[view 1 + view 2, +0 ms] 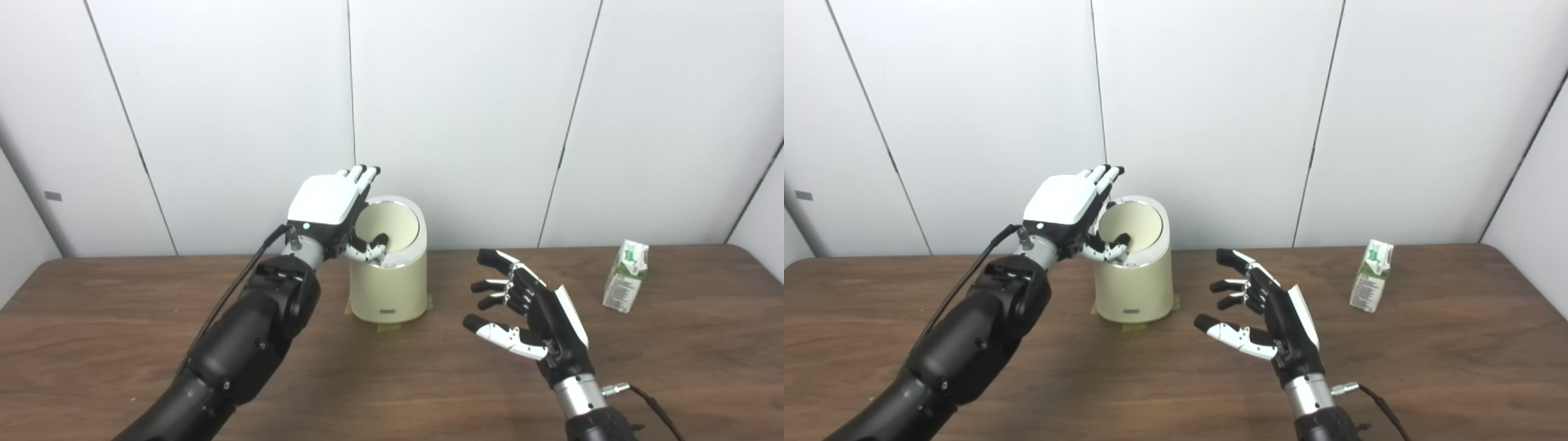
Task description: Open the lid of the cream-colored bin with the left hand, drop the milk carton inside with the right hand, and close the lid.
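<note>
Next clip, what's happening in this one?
A humanoid robot works at a wooden table. Its left hand is at the cream-colored bin, thumb hooked inside the rim and fingers behind the lid, which looks tilted up. The right hand hovers open beside the bin, holding nothing. The milk carton stands upright at the far right, not yet picked up.

Both views are bright and evenly lit, with soft light from above and no hard glare. The white wall panels (465,110) look slightly washed out. Faint, diffuse shadows lie on the surface (429,380) under the arms (barely darker than the wood). Detail is a little soft overall, and the panel seams lean outward toward the picture edges.
</note>
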You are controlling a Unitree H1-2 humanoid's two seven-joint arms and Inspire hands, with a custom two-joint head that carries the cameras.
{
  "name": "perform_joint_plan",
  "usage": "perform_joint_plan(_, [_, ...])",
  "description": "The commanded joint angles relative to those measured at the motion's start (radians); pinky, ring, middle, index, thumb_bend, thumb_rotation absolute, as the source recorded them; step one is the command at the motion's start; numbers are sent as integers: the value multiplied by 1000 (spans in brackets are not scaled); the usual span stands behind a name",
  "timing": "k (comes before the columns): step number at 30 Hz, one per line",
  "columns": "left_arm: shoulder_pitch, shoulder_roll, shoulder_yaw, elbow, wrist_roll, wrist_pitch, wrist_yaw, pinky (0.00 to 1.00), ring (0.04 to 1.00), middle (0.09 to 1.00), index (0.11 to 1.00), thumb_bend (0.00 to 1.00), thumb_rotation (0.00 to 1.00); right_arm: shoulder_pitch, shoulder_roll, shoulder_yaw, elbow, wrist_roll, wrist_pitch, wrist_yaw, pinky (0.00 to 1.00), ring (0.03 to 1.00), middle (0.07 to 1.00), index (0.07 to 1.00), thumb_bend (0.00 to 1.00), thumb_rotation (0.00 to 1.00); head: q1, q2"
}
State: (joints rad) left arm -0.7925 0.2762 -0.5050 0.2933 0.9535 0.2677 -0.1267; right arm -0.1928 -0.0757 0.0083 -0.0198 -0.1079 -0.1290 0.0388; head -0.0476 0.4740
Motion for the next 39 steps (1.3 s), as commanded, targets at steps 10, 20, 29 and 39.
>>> perform_joint_plan(10, [-1,-37,105,0,-51,-49,145,815,944,987,1000,1000,281,-25,7,20,-40,-8,-7,-2,534,662,818,783,554,280,-3,2])
perform_joint_plan(20, [-24,-62,166,-21,-97,-60,182,807,959,992,1000,991,298,-21,3,33,-40,-16,-3,-1,530,662,831,788,587,361,0,4])
perform_joint_plan(29, [-30,-90,199,19,-131,-67,217,776,952,987,1000,1000,281,-20,8,42,-42,15,3,17,528,661,833,793,568,310,0,4])
perform_joint_plan(39, [-55,-116,204,129,-158,-100,318,787,941,981,1000,1000,272,-22,13,51,-31,13,-12,20,520,651,831,787,558,277,-7,7])
